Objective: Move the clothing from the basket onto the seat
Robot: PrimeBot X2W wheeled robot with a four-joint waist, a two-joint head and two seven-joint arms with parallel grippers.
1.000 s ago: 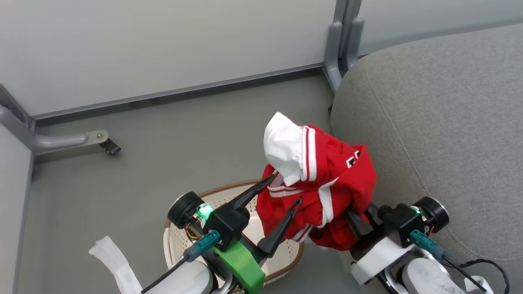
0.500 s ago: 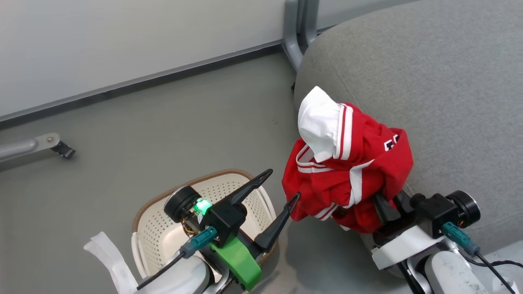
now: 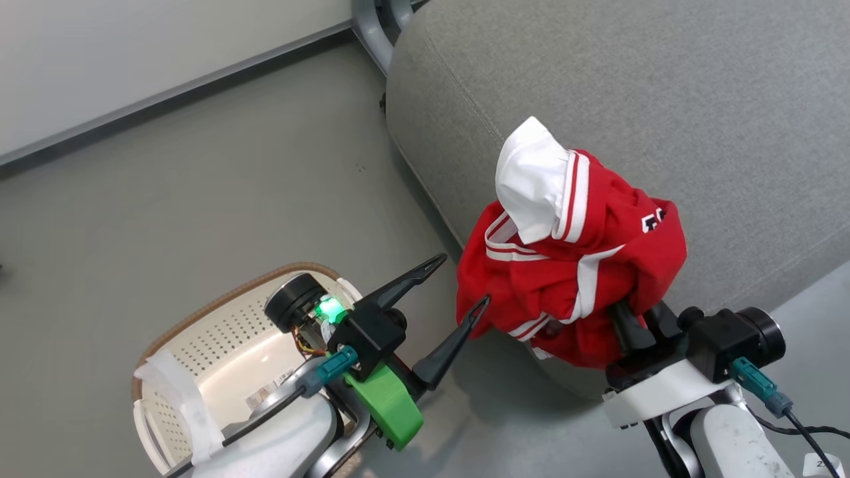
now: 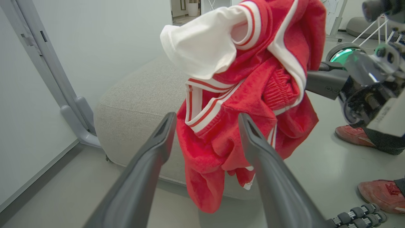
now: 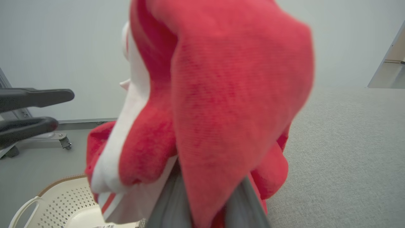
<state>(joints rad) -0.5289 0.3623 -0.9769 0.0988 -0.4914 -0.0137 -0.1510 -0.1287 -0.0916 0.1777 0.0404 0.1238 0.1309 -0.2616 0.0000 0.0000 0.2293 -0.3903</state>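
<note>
The clothing (image 3: 571, 265), a bunched red garment with white stripes and a white panel on top, hangs in the air over the seat's near left edge. My right gripper (image 3: 634, 325) is shut on it from below, with its fingertips buried in the fabric (image 5: 221, 95). The seat (image 3: 664, 99) is a big grey cushion behind and to the right of the garment. My left gripper (image 3: 463, 280) stands open just left of the garment (image 4: 246, 104) and holds nothing. The cream basket (image 3: 199, 318) sits on the floor at the lower left with no garment in it, only a label on its bottom.
A grey metal post foot (image 3: 372, 26) stands by the seat's far corner against the pale wall. A white strip (image 3: 179, 398) sticks out from my left forearm over the basket. In the left wrist view, a person's red shoes (image 4: 357, 136) stand on the floor beyond the garment.
The head view has swung right. My right gripper has carried the garment from above the basket to the seat's edge. The left gripper stays open.
</note>
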